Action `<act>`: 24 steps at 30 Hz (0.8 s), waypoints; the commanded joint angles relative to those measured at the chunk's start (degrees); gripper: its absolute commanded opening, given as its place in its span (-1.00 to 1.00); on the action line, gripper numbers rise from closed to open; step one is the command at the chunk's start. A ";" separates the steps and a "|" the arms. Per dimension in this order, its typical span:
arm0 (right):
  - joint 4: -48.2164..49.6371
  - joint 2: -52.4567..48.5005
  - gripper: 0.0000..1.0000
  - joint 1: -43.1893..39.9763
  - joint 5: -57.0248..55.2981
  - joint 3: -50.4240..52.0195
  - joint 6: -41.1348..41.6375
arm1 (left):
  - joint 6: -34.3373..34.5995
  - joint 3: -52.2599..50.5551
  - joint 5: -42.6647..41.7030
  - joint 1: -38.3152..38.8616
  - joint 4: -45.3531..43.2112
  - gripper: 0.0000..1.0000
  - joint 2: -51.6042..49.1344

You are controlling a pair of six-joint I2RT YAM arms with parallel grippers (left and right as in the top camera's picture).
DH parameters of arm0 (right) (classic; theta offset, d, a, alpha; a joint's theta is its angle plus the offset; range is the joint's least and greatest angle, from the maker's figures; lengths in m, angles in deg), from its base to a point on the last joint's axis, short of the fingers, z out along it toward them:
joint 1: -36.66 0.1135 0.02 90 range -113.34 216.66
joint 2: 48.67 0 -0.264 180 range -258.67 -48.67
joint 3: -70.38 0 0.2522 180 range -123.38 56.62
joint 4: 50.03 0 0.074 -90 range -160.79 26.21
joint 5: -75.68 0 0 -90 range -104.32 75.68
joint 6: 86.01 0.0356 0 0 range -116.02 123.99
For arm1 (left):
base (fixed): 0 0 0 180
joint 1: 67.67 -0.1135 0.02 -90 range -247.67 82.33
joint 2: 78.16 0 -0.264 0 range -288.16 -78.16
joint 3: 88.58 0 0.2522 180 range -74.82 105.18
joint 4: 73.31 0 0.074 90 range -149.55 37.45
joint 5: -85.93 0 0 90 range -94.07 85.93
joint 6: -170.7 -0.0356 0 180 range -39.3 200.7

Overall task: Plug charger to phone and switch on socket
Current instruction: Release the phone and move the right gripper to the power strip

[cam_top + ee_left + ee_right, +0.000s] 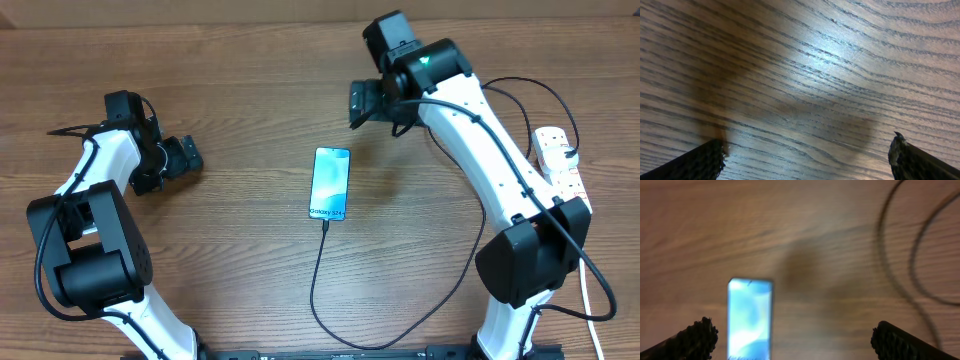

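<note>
Seemingly done plugging charger (313, 280) into phone (330, 184), centre frame. Left end effector (190, 158) and right end effector (357, 104) spread apart, empty. Next: pressing socket (556, 160) switch, far right.

- Wood-grain bench (240, 260), brown.
- Phone (330, 184) lies flat near the middle, screen up and lit blue.
- Charger (312, 295) meets the phone's text end, then loops across the bench in a wide curve toward the right.
- Socket (556, 160) lies at the right edge, partly hidden by an arm.
</note>
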 commanded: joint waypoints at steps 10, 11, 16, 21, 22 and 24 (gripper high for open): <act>2.12 2.23 1.00 -15.52 -5.01 -1.57 0.07 | 0.02 -1.27 0.81 -0.26 0.37 0.99 -1.77; 2.10 2.23 1.00 -16.90 -5.01 -1.55 0.07 | 0.02 -1.27 0.81 -0.26 0.37 0.99 -1.77; 1.05 2.23 1.00 -22.47 -4.98 -1.51 0.09 | 0.02 -1.27 0.81 -0.26 0.37 1.00 -1.77; -1.44 2.19 1.00 -27.71 -5.03 -1.44 0.09 | 0.02 -1.27 0.81 -0.26 0.37 0.99 -1.77; -1.66 2.19 1.00 -28.72 -5.03 -1.42 0.09 | 0.02 -1.27 0.81 -0.26 0.37 0.99 -1.77; -1.62 2.19 1.00 -30.40 -5.03 -1.11 0.09 | 0.02 -1.27 0.81 -0.26 0.37 0.99 -1.77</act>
